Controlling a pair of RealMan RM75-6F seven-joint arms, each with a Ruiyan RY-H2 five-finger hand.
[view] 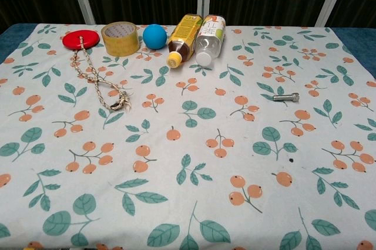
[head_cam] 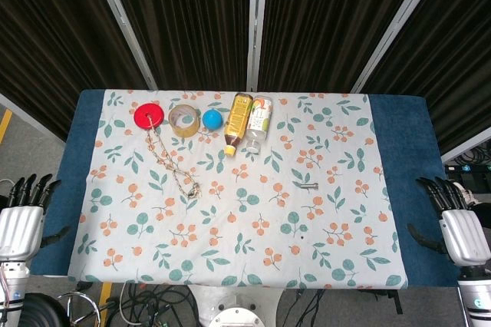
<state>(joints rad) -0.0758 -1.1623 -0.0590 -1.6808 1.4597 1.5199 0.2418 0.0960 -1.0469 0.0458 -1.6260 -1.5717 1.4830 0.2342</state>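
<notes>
1. Left hand (head_cam: 19, 227) off the worktop's (head_cam: 230, 242) left edge, fingers (head_cam: 31, 187) spread, holding nothing.
2. Along the far edge: red disc (head_cam: 148, 116), rope (head_cam: 173, 166) trailing from it, tape roll (head_cam: 184, 120), blue ball (head_cam: 212, 119), two bottles (head_cam: 247, 121) lying touching.
3. Bolt (head_cam: 308, 186) right of centre.
4. Right hand (head_cam: 460, 227) off the right edge, fingers apart, holding nothing.

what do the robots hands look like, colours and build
Both the left hand and the right hand have a silver-grey, ribbed metallic palm shell with slim black fingers and a black thumb. Each sits on a pale grey-white wrist. The chest view shows neither.
</notes>
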